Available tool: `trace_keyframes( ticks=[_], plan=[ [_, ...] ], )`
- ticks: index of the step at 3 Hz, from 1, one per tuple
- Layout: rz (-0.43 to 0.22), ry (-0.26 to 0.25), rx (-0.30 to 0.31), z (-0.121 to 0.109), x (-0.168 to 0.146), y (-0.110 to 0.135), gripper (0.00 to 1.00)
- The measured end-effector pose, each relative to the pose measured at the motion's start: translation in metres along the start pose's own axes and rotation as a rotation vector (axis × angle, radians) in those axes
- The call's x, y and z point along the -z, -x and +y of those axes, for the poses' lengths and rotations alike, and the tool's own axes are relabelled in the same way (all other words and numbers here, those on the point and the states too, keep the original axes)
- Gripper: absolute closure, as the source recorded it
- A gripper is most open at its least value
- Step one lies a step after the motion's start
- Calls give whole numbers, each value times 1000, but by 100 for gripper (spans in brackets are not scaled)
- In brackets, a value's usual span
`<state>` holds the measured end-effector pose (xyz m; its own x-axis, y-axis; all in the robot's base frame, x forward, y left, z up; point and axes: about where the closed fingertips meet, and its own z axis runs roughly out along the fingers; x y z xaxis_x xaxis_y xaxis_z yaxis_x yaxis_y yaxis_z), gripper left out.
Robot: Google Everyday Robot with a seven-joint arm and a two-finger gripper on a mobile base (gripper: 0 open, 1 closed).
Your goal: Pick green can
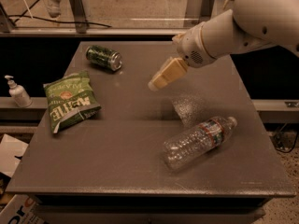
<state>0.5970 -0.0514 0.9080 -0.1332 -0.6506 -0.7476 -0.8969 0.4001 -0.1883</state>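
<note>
green can (103,58) on side; gripper (154,84) over table (140,167) ctr, angled down-left.

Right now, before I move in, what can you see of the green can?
The green can is small, dark green with a mottled pattern and silver ends, apparently metal. It lies on its side near the far left corner of the table, apart from the chip bag. Nothing but the table touches it. The claw hovers to its right, well clear.
</note>
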Motion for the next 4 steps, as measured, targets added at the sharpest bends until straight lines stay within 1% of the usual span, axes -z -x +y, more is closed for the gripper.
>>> trace_keyframes(
  ticks=[1, 2, 3, 4],
  plan=[
    [-54, 8, -32, -23, -31, 28, 0],
    [-75, 32, -61, -34, -66, 46, 0],
    [-87, 50, -95, -41, -99, 54, 0],
    [-94, 54, -131, -43, -128, 55, 0]
  ],
)
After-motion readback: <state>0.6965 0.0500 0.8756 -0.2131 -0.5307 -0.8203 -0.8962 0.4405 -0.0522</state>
